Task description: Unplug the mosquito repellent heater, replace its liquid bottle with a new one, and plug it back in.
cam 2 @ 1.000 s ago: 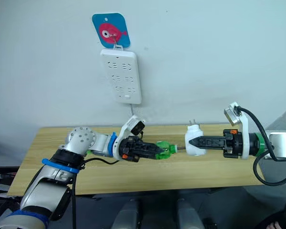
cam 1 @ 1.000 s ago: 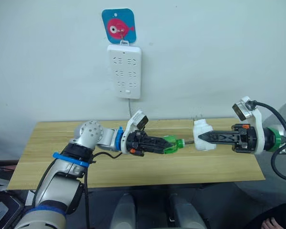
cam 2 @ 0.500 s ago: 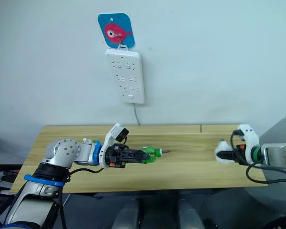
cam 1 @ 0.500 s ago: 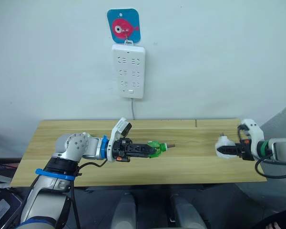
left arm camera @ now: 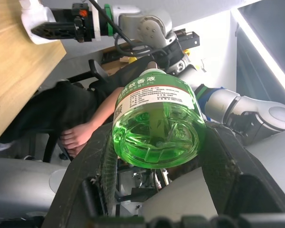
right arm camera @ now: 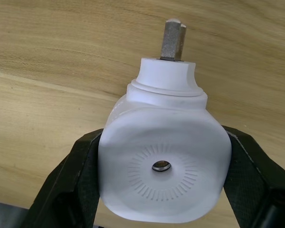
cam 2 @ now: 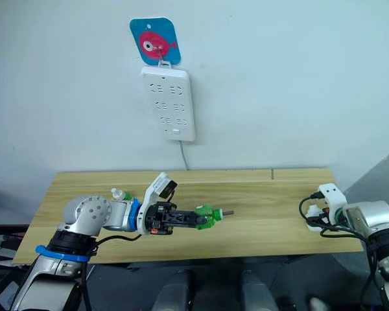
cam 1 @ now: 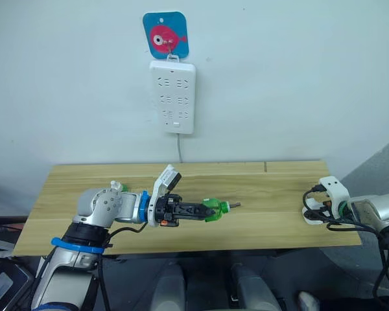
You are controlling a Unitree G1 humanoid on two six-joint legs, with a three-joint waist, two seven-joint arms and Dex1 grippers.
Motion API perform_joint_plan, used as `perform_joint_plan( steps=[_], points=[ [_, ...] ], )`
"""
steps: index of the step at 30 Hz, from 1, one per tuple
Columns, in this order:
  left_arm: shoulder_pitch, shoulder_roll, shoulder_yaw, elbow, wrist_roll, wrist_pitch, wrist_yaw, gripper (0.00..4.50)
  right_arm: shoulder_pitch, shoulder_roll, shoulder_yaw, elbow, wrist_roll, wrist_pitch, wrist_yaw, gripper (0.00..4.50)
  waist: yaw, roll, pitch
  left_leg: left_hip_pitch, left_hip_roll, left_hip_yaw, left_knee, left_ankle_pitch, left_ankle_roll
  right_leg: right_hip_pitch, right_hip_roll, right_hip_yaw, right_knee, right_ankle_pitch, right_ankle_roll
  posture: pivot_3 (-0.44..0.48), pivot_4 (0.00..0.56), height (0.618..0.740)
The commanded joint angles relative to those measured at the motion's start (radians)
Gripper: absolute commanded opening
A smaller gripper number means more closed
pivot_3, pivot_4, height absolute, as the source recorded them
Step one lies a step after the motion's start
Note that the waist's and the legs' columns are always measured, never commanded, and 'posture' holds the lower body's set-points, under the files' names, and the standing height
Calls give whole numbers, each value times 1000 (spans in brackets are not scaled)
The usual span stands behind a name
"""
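Observation:
My left gripper [cam 1: 203, 211] is shut on a green liquid bottle [cam 1: 214, 208], held sideways over the middle of the wooden table [cam 1: 266, 184] with its wick pointing right. The left wrist view looks at the bottle's base [left arm camera: 156, 121] between the fingers. The white mosquito repellent heater [right arm camera: 164, 159] is clamped in my right gripper [right arm camera: 161, 173], low at the table's right end [cam 1: 310, 216]. Its vent hole faces the wrist camera and its prongs [right arm camera: 173, 33] point away over the wood. A second small bottle [cam 1: 117, 187] stands behind my left forearm.
A white power strip [cam 1: 172, 96] hangs on the wall under a blue fish hook [cam 1: 165, 35], its cord running down behind the table. A person's bare limb [left arm camera: 80, 137] shows beyond the table edge in the left wrist view.
My right arm has drawn back to the right and down, carrying the heater from mid-table to the right end. The left gripper with the green bottle pulled away from the heater and sits lower.

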Motion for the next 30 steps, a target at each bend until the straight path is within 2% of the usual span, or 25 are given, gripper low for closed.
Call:
perform_joint_plan(
  steps=[1, 9, 13, 14, 19, 21, 23, 25, 26, 28, 30],
  points=[
    [4, 3, 25, -36, -7, -1, -8, 2198, -38, 6, -22, 35, -59, -26, 48, 3040, 0, 0, 0, 0, 0, 0, 0, 0, 0, 0, 0, 0, 0, 0, 0, 230, 231, 740],
    [18, 7, 24, -52, -3, -8, -17, 2198, -62, 38, -29, 81, -154, -68, 128, 3040, 1, 0, 1, 0, 0, 0, 0, 0, 0, 0, 0, 0, 0, 0, 0, 232, 234, 740],
    [24, 0, 29, -47, -2, -5, -8, 2198, -62, 38, -67, 60, -171, -65, 134, 4395, 0, 0, 1, 0, 0, 0, 0, 0, 0, 0, 0, 0, 0, 0, 0, 219, 233, 740],
    [25, -2, 31, -47, -3, -4, -6, 2198, -60, 35, -78, 49, -170, -56, 134, 4459, 0, 0, 1, 0, 0, 0, 0, 0, 0, 0, 0, 0, 0, 0, 0, 219, 233, 740],
    [24, -12, 39, -35, 2, -16, -4, 2198, -14, -15, -157, -100, -141, 34, 145, 4459, 0, 0, 1, 0, 0, 0, 0, 0, 0, 0, 0, 0, 0, 0, 0, 193, 229, 740],
    [16, -22, 41, -37, 34, -90, -17, 2198, 23, -57, -240, -246, -99, 93, 149, 4459, 1, 1, 2, 0, 0, 0, -1, 0, 0, 0, 0, 0, 0, 0, 0, 187, 226, 740],
    [16, -36, 22, -68, 114, -245, -39, 2198, 60, -66, -331, -384, -42, 148, 151, 4459, 1, 2, 2, 0, 0, 0, -1, 0, 0, 0, 0, 0, 0, 0, 0, 179, 226, 740],
    [20, -81, 14, -96, 216, -446, -29, 2198, 84, -22, -443, -503, 41, 235, 136, 4459, 2, 1, 2, 0, 0, 0, -1, 0, 0, 0, 0, 0, -1, 0, 0, 178, 224, 740],
    [13, -123, 22, -95, 263, -541, 5, 2198, 88, 39, -529, -570, 110, 295, 117, 4459, 2, 1, 2, 0, 0, 0, -1, 0, 0, 0, 0, 0, -1, 0, 0, 176, 221, 740],
    [7, -192, 12, -89, 384, -746, 63, 2198, 49, 231, -742, -692, 238, 458, 39, 4459, 1, 0, 1, 1, 0, 0, -1, 0, 0, 1, 0, 0, -1, 0, 0, 174, 217, 740],
    [9, -238, -1, -73, 483, -901, 102, 2198, -9, 398, -915, -776, 295, 609, -35, 4459, -1, 0, 1, 1, 1, -1, -1, 0, 0, 1, 0, 0, -1, 1, 0, 176, 214, 740]
  ],
)
